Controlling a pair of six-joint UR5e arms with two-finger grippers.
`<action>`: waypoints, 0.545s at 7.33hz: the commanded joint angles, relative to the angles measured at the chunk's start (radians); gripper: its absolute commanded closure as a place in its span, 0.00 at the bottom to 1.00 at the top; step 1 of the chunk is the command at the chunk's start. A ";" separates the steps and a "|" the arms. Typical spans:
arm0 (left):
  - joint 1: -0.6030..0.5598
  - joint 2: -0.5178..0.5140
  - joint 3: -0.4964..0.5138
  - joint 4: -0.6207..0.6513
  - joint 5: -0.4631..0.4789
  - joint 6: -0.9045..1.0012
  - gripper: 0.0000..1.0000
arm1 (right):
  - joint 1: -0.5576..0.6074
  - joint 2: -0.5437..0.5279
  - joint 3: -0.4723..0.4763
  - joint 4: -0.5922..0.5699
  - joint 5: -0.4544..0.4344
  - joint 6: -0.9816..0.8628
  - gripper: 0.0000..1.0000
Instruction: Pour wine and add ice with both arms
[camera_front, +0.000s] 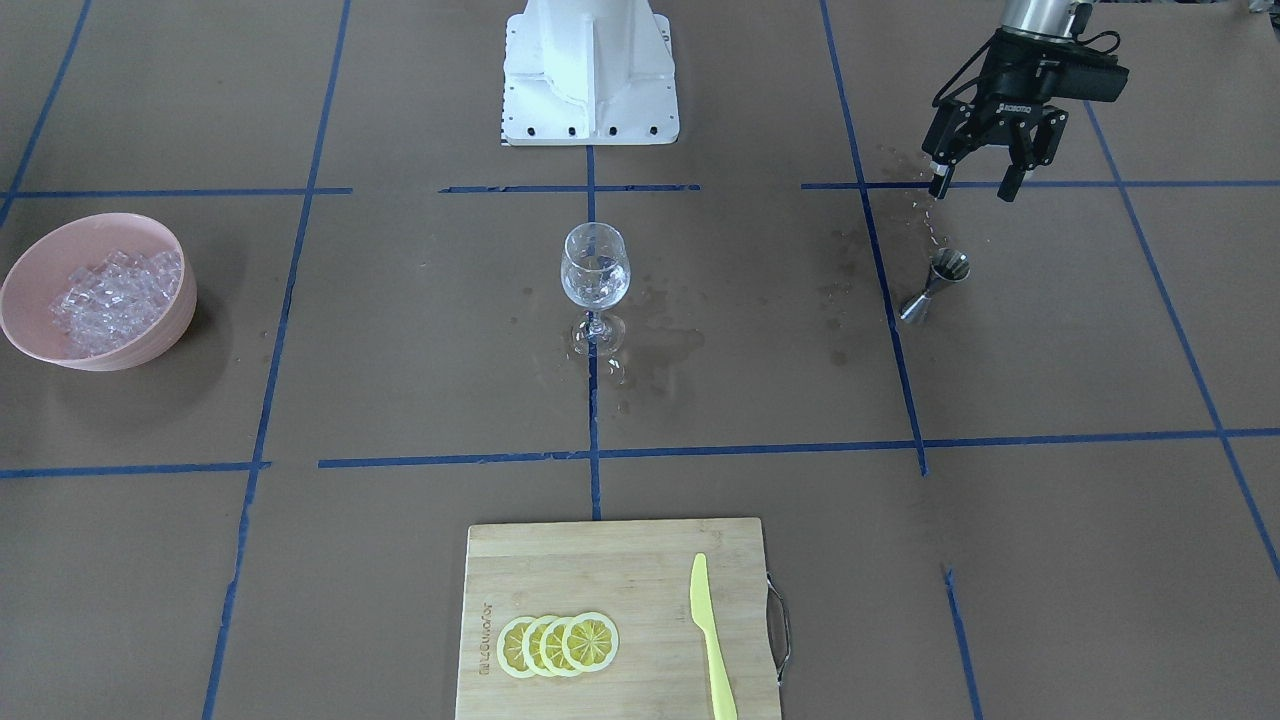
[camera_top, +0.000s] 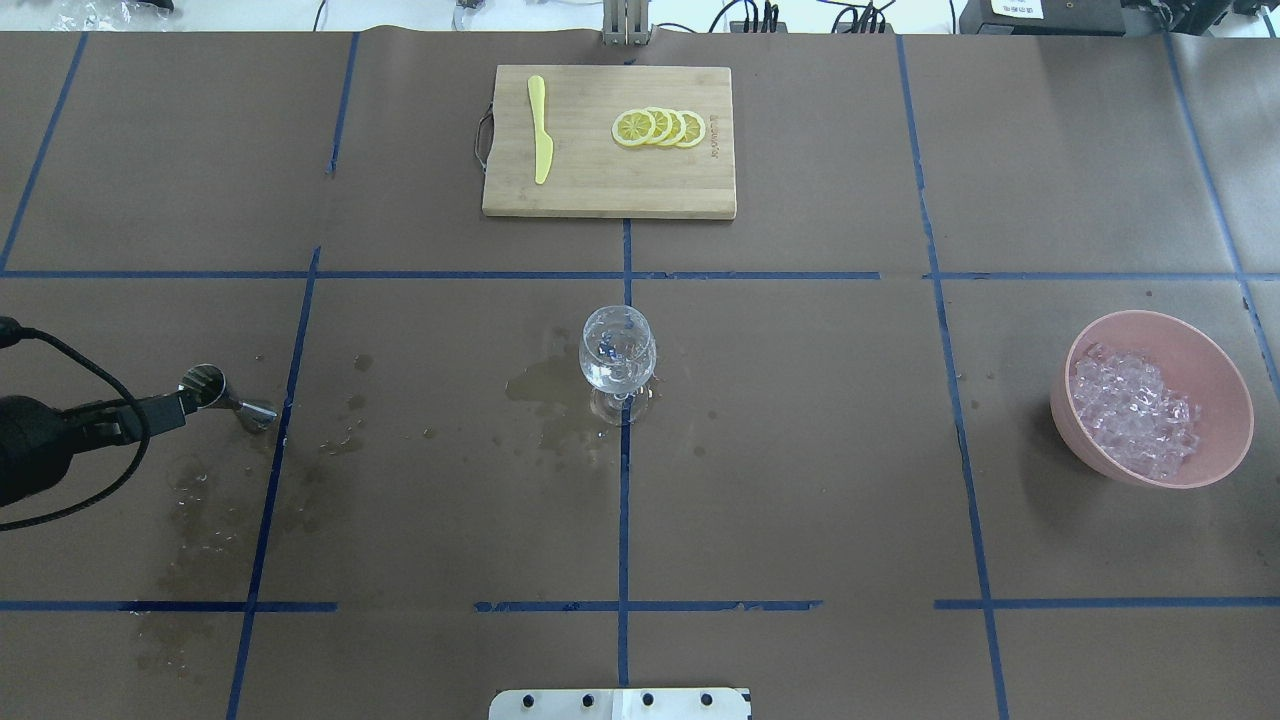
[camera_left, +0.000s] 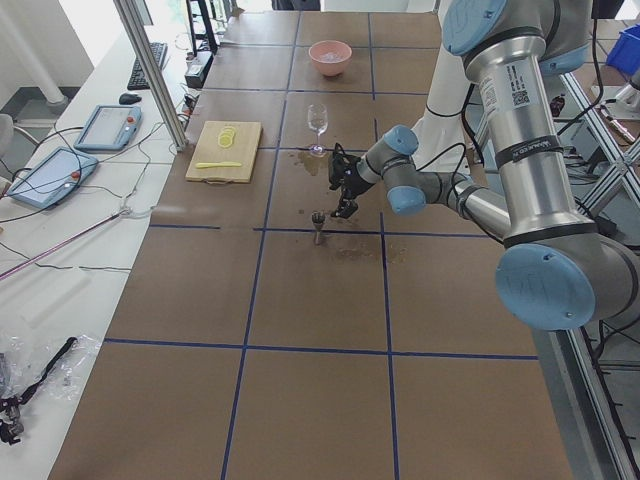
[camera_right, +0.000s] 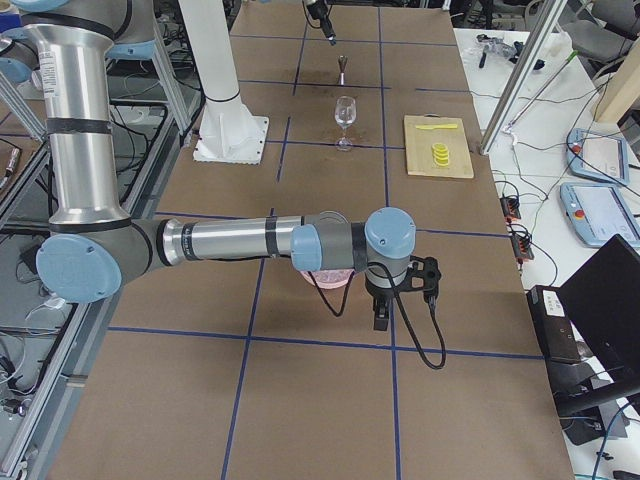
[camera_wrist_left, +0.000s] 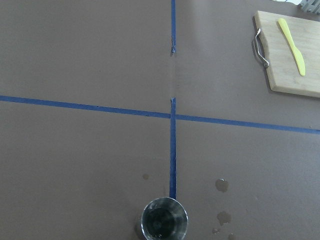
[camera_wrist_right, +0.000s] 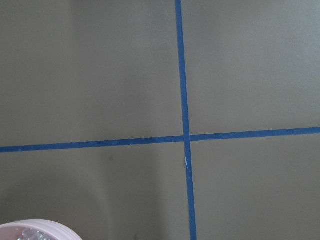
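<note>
The wine glass (camera_front: 595, 268) stands upright at the table's middle (camera_top: 618, 355); I cannot make out any clear liquid in it. The ice (camera_front: 115, 290) fills a pink bowl (camera_top: 1225, 440). My left gripper (camera_front: 973, 187) is open and empty, hanging above and behind a steel jigger (camera_front: 935, 285) that stands upright on the table (camera_top: 225, 393); the left wrist view looks down into the jigger (camera_wrist_left: 165, 220). My right gripper (camera_right: 381, 318) shows only in the exterior right view, over the bowl's far side; it is open. The right wrist view catches the bowl's rim (camera_wrist_right: 40, 225).
A wooden cutting board (camera_front: 600, 560) with lemon slices (camera_front: 558, 643) and a yellow knife (camera_front: 712, 640) lies across the table from the robot. Wet stains (camera_top: 545, 385) mark the brown paper beside the glass and around the jigger. The white base block (camera_front: 590, 70) stands behind the glass.
</note>
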 joint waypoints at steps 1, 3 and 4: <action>0.157 0.022 0.032 0.006 0.240 -0.132 0.00 | -0.002 0.000 0.011 0.001 0.002 0.014 0.00; 0.251 0.011 0.113 0.006 0.439 -0.226 0.00 | -0.002 0.000 0.011 0.001 0.001 0.014 0.00; 0.263 0.002 0.137 0.006 0.502 -0.227 0.00 | -0.005 0.000 0.011 0.001 0.002 0.029 0.00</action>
